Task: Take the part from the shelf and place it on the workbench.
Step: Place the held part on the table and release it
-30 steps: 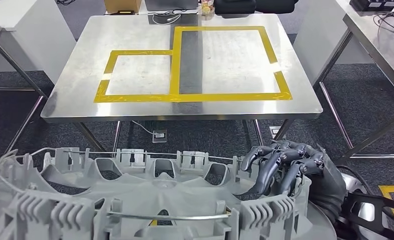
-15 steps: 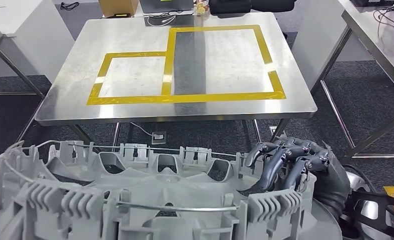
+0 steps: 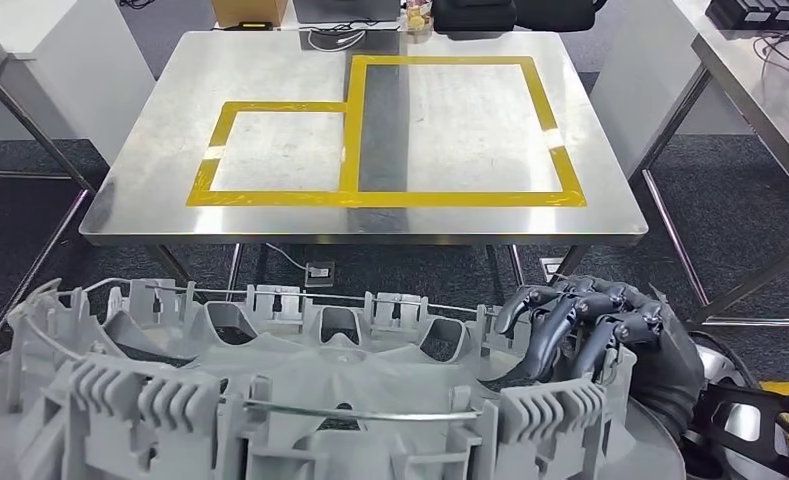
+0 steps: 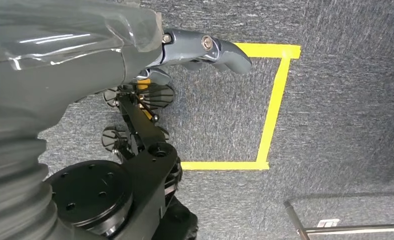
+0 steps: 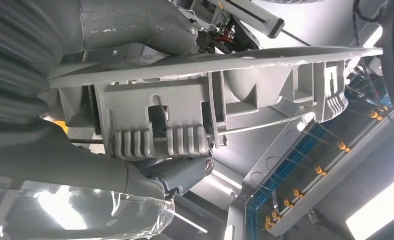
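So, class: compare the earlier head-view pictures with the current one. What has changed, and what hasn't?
The whole view shifted slightly and came back, so the camera moved, not the workbench. The right hand still grips the rim of the grey part, held in front of the robot. Nothing was let go.

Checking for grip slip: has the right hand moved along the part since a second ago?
No. The right hand still grips the part beside the same ribbed clip.

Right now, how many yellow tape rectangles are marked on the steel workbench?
2: a smaller yellow tape rectangle on the steel workbench's left, and a larger one adjoining its right side, reaching farther back.
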You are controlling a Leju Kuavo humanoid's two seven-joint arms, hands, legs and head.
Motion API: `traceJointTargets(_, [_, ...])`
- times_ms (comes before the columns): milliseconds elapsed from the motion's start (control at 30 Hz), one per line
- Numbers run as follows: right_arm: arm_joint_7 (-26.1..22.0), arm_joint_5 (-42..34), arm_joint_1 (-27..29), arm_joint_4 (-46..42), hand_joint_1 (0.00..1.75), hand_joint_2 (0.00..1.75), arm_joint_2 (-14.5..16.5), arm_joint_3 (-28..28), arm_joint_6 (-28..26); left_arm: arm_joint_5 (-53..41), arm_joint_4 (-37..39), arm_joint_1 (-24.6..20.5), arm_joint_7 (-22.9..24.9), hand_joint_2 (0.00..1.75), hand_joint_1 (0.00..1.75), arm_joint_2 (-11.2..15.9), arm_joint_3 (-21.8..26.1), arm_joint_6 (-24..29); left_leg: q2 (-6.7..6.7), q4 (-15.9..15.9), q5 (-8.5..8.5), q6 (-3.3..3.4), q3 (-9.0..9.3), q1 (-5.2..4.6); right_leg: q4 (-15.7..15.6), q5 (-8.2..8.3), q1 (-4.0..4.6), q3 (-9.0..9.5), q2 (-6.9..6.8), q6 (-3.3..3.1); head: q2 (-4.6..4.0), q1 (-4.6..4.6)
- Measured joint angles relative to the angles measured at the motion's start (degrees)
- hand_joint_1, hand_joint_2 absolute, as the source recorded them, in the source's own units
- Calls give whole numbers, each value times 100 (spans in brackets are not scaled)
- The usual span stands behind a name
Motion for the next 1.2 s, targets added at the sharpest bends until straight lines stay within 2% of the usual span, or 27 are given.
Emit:
traceJointTargets(67, [-8, 8, -1, 2, 175, 175, -3, 1, 1, 14, 0, -1, -5, 175, 0, -10, -1, 0, -19, 44, -33, -44, -1, 0, -781, 311, -35, 377, -1, 89, 0, 0])
traceJointTargets(100, [-14, 10, -3, 2, 175, 175, -4, 2, 2, 27, 0, -2, -9, 175, 0, -14, -1, -1, -26, 83, -59, -77, -12, -10, -1121, 431, -44, 548, 3, 81, 0, -3])
traceJointTargets(133, [-21, 10, -8, 3, 175, 175, -3, 3, 3, 40, 0, -2, -15, 175, 0, -14, -2, -1, -31, 115, -81, -108, -25, -20, -1323, 494, -40, 650, 9, 43, 0, -5])
traceJointTargets(233, [-35, 14, -29, 7, 175, 175, -7, 9, 4, 64, 0, -1, -31, 175, 0, -11, -5, -4, -32, 146, -109, -172, -52, -21, -1384, 519, -24, 685, 19, -98, 0, -9])
traceJointTargets(300, [-34, 5, -51, 8, 175, 175, -8, 19, 5, 72, 0, -3, -42, 175, 0, -6, -8, -9, -28, 350, -245, -234, -146, 3, -1395, 519, -50, 703, 18, -158, 0, -18])
traceJointTargets(333, [-34, -4, -64, 8, 175, 175, -8, 26, 6, 76, 0, -4, -46, 175, 0, -1, -10, -12, -26, 611, -390, -271, -269, 18, -1399, 517, -62, 713, 18, -184, 0, -25])
traceJointTargets(400, [-29, -16, -78, 8, 175, 175, -4, 39, 5, 84, 0, -2, -48, 175, 0, 4, -13, -13, -24, 1385, -734, -322, -647, 42, -1398, 509, -53, 718, 17, -213, 0, -35])
traceJointTargets(433, [-25, -18, -79, 9, 175, 175, -2, 46, 4, 86, 0, -1, -48, 175, 0, 5, -15, -13, -23, 1693, -823, -333, -812, 51, -1398, 506, -48, 719, 17, -216, 0, -35])
traceJointTargets(467, [-19, -18, -79, 11, 175, 175, -1, 53, 4, 91, 0, -1, -48, 175, 0, 4, -17, -13, -23, 1828, -814, -333, -898, 56, -1397, 503, -42, 723, 18, -219, 0, -35])
traceJointTargets(500, [-15, -18, -80, 13, 175, 175, 1, 58, 4, 97, 0, -1, -48, 175, 0, 5, -19, -13, -23, 1723, -693, -321, -868, 57, -1397, 500, -35, 732, 20, -220, 0, -36])
traceJointTargets(567, [-13, -15, -82, 13, 175, 175, 1, 64, 4, 107, 0, -2, -48, 175, 0, 15, -21, -12, -23, 967, -285, -249, -522, 44, -1399, 490, -25, 759, 28, -215, 0, -35])
traceJointTargets(600, [-17, -9, -82, 13, 175, 175, 1, 66, 4, 110, 0, -4, -48, 175, 0, 23, -21, -11, -17, 580, -149, -206, -334, 27, -1400, 484, -9, 766, 32, -207, 0, -33])
traceJointTargets(633, [-23, 1, -80, 12, 175, 175, 2, 67, 4, 113, 0, -7, -49, 175, 0, 32, -21, -11, -11, 314, -80, -170, -204, 7, -1401, 476, -2, 765, 35, -193, 0, -32])
traceJointTargets(667, [-31, 12, -75, 12, 175, 175, 3, 70, 4, 114, 0, -7, -50, 175, 0, 43, -22, -12, -6, 192, -81, -143, -148, -14, -1404, 471, 0, 762, 36, -174, 0, -31])
traceJointTargets(733, [-59, 22, -65, 10, 175, 175, 4, 78, 4, 116, 0, -3, -55, 175, 0, 63, -22, -13, -3, 137, -91, -104, -110, -36, -1437, 468, 3, 773, 33, -110, 0, -32])
traceJointTargets(800, [-95, 14, -52, 5, 175, 175, 4, 80, 4, 115, 0, 2, -56, 175, 0, 69, -21, -14, -1, 20, -38, -53, -12, -13, -1355, 417, 4, 744, 25, -71, 1, -23])
traceJointTargets(833, [-115, 9, -44, 3, 175, 175, 5, 80, 5, 115, 0, 2, -56, 175, 0, 66, -20, -14, 0, -36, -10, -30, 40, 2, -1152, 326, 8, 645, 22, -75, 1, -14])
traceJointTargets(900, [-140, 2, -15, 2, 175, 175, 11, 82, 6, 115, 0, 4, -56, 175, 0, 52, -19, -13, 0, -74, -1, 5, 69, 5, -386, 34, -2, 240, 21, -96, 1, -2])
traceJointTargets(933, [-146, 3, 3, 4, 175, 175, 14, 85, 6, 115, 0, 7, -56, 175, 0, 47, -19, -11, -3, -70, -9, 11, 70, 1, -21, -73, -6, 29, 21, -86, 1, -1])
traceJointTargets(967, [-146, 8, 21, 7, 175, 175, 16, 87, 6, 115, 0, 10, -56, 175, 0, 40, -18, -10, -9, -64, -22, 13, 74, -3, 183, -102, -10, -108, 20, -56, 1, -1])
traceJointTargets(1000, [-146, 13, 31, 10, 175, 175, 16, 88, 6, 115, 0, 12, -56, 175, 0, 35, -18, -10, -18, -55, -37, 9, 82, -4, 131, -25, -14, -117, 19, -9, 0, -1])
traceJointTargets(1033, [-146, 18, 35, 13, 175, 175, 16, 90, 6, 115, 0, 13, -56, 175, 0, 29, -18, -8, -27, -41, -59, -1, 96, -3, -151, 131, -21, -8, 17, 44, 0, 1])
traceJointTargets(1067, [-145, 22, 34, 14, 175, 175, 16, 90, 6, 115, 0, 14, -56, 175, 0, 21, -18, -7, -36, -20, -88, -19, 112, -2, -588, 324, -29, 190, 12, 90, 0, 1])
traceJointTargets(1100, [-146, 23, 32, 15, 175, 175, 18, 91, 6, 115, 0, 14, -55, 175, 0, 15, -18, -4, -44, 10, -126, -47, 120, -14, -986, 482, -28, 389, 8, 95, 0, 1])
traceJointTargets(1133, [-146, 23, 31, 16, 175, 175, 21, 91, 6, 116, 0, 14, -55, 175, 0, 12, -19, -3, -47, 40, -162, -76, 123, -27, -1271, 586, -27, 533, 8, 66, 1, 0])
traceJointTargets(1167, [-147, 25, 31, 18, 175, 175, 25, 91, 6, 116, 0, 16, -54, 175, 0, 9, -19, -2, -49, 63, -193, -106, 121, -39, -1415, 628, -19, 608, 10, 15, 1, -3])
traceJointTargets(1200, [-148, 28, 33, 19, 175, 175, 29, 91, 5, 116, 0, 18, -54, 175, 0, 9, -19, -3, -47, 76, -216, -131, 117, -48, -1433, 623, -6, 620, 17, -46, 1, -5])
